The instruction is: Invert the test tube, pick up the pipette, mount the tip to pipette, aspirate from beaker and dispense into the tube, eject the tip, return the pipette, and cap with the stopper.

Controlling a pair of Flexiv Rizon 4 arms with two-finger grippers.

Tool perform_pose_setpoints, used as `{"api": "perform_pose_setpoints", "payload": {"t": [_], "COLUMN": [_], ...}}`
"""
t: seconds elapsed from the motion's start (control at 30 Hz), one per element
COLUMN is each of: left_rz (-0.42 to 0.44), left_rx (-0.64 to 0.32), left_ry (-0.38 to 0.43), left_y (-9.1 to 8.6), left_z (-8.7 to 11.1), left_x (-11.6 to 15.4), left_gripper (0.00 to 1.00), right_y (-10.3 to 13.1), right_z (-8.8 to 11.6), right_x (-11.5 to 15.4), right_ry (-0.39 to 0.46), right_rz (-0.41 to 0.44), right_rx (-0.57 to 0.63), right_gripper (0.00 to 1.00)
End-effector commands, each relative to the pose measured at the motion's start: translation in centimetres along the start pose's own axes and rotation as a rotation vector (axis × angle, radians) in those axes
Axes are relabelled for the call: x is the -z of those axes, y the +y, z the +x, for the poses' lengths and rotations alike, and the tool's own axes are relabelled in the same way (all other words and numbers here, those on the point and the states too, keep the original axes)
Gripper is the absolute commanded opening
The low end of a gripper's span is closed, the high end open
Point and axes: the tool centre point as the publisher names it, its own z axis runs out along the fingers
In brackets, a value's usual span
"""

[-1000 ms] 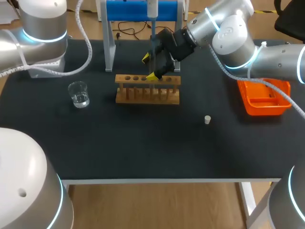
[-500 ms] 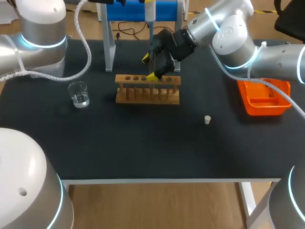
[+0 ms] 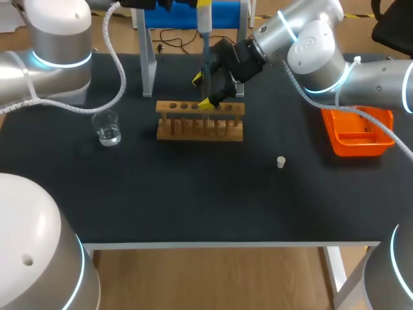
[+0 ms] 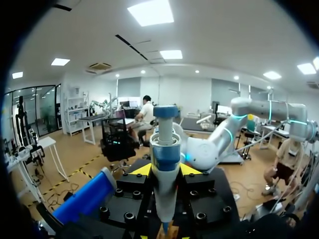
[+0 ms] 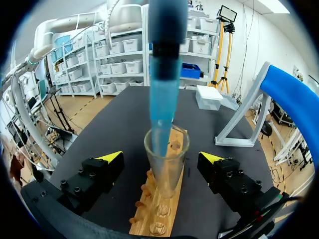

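Right wrist view: pipette [image 5: 164, 74] sits in the test tube [image 5: 167, 164], guessing dispensing. Left claw [image 4: 165, 169] grips it, right claw [image 5: 162, 157] hangs wide open; ejecting and capping remain.

Near half of worktop [image 3: 193, 200]: open passage, broken only by stopper [image 3: 281, 162]. Far half: test tube rack [image 3: 200, 121] at centre, right gripper [image 3: 203, 91] and pipette [image 3: 204, 19] over it; beaker [image 3: 106, 128] at left, orange tray [image 3: 335, 145] at right. Gaps between rack and beaker, and between rack and tray, stand open.

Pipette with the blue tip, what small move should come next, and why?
Probably dispense now: the blue-and-white pipette's blue tip is already inside the clear glass test tube, upright in the wooden rack, with the right claw open around it.
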Motion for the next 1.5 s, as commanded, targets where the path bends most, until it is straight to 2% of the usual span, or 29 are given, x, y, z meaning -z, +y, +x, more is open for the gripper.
{"api": "perform_pose_setpoints", "payload": {"t": [0.03,1.5], "left_rz": [0.005,0.006], "left_rx": [0.002,0.044], "left_ry": [0.003,-0.021], "left_y": [0.3,2.7], "left_z": [-0.4,-1.2], "left_x": [-0.2,-0.6], "left_gripper": [0.0,0.0], "right_y": [0.1,0.1], "right_z": [0.0,0.0], "right_x": [0.1,0.1], "right_ry": [0.001,0.001], "right_rz": [0.004,0.004], "right_rx": [-0.001,-0.001], "right_gripper": [1.0,1.0]}}
